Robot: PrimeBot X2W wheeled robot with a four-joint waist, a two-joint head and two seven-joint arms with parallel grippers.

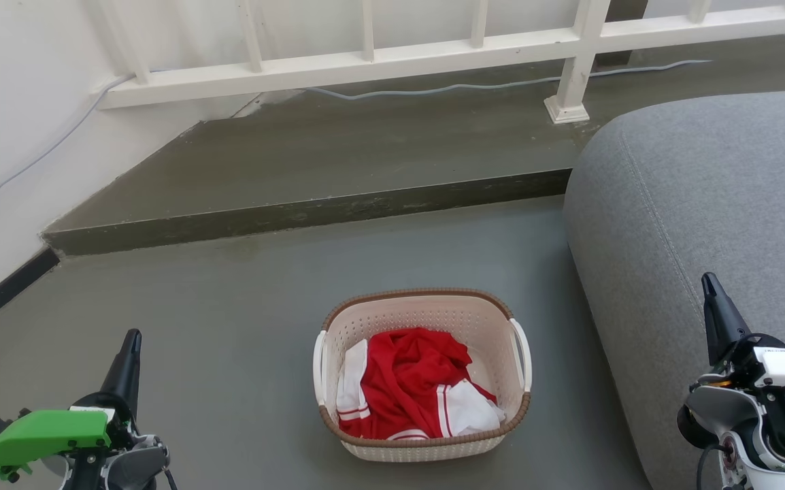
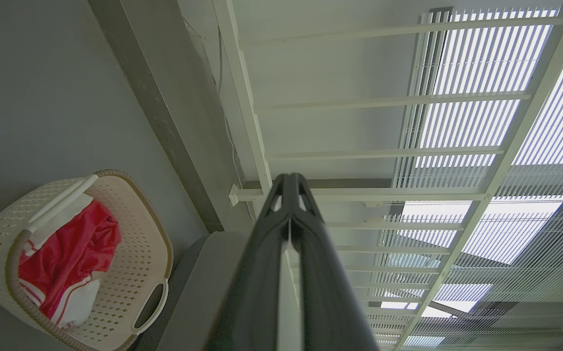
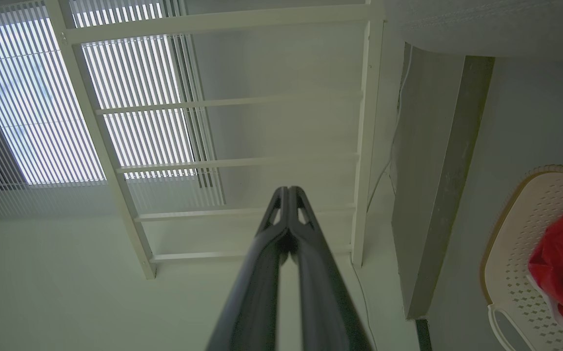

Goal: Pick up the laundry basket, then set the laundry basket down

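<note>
We find laundry basket (image 1: 426, 309) floor mostly hidden under crumpled red-and-white garment (image 1: 409, 381); what kind of garment, we cannot tell. Right of basket, grey sofa (image 1: 705, 190) cut by head view's right and bottom edges. Right wrist view: basket cut by right edge. Left wrist view: basket's lowest rim cut by bottom edge.

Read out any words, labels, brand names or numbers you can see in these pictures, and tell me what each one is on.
None can be read.
On the right gripper: a tiny dark mark on its white housing, too small to read.
On the left gripper: a pale patch behind the fingers, too small to read.
On the laundry basket and the red and white garment in it: no lettering, only stripes on the cloth.
</note>
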